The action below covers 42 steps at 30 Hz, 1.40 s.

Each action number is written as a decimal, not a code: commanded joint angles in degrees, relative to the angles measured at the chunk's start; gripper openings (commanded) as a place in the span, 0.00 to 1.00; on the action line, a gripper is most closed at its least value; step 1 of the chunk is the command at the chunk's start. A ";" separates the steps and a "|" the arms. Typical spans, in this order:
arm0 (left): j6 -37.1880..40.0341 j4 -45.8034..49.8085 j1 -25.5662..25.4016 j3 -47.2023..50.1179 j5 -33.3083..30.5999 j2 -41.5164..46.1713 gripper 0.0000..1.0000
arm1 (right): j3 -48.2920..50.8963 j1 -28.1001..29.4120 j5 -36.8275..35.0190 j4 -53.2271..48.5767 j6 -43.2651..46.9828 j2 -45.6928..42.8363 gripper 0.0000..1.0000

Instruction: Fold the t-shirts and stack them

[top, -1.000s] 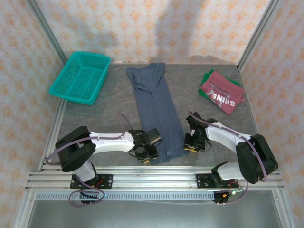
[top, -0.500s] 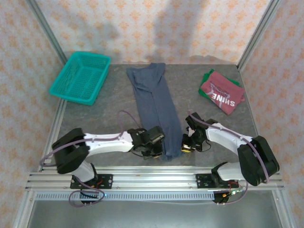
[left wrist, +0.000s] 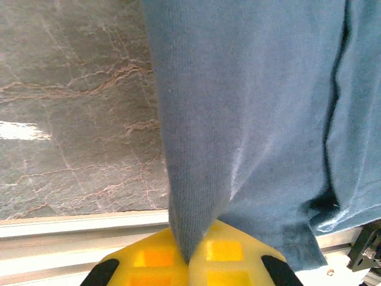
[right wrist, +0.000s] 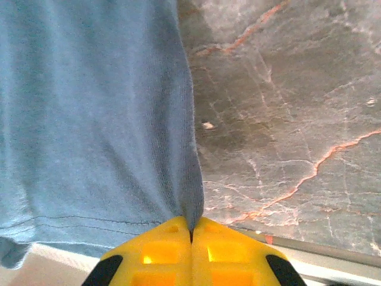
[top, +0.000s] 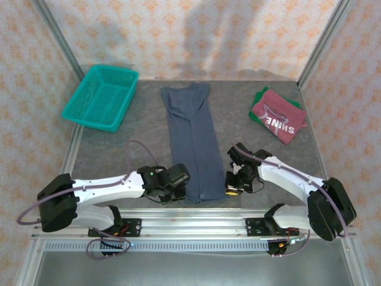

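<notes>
Both grippers pinch the slate-blue t-shirt (top: pixel 191 137) at its near hem: my left gripper (left wrist: pixel 189 262) is clamped on the left corner, my right gripper (right wrist: pixel 191 229) on the right. The cloth runs straight ahead of them. The red t-shirt (top: pixel 277 116) lies well beyond my right gripper, on the green t-shirt (top: pixel 259 96).

A plain slate-blue cloth t-shirt (top: pixel 191 143), folded lengthwise into a long narrow strip, stretches down the middle of the desk (top: pixel 137 137). At the far right, a folded dark red t-shirt (top: pixel 278 116) with white "SHINE" lettering rests on a green t-shirt (top: pixel 260 95).
</notes>
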<state>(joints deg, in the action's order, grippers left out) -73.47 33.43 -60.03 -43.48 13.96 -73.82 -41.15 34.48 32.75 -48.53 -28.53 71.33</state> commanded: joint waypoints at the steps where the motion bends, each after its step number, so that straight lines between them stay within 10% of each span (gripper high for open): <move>1: -0.57 4.26 0.07 -0.90 -4.27 1.00 0.00 | -4.38 0.15 -3.21 -4.26 -1.00 -0.94 0.00; 25: 26.09 8.89 34.29 -27.78 3.02 -10.95 0.00 | -56.38 -11.23 -11.63 -11.67 13.77 36.43 0.00; 42: 35.79 9.99 42.32 -44.14 7.56 -30.77 0.00 | -82.22 -13.02 -15.44 -18.25 17.46 57.77 0.00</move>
<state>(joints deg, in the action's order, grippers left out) -40.95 41.04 -18.33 -83.81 21.47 -102.00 -120.18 22.70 20.73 -63.11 -12.29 127.28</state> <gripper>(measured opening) 0.040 0.051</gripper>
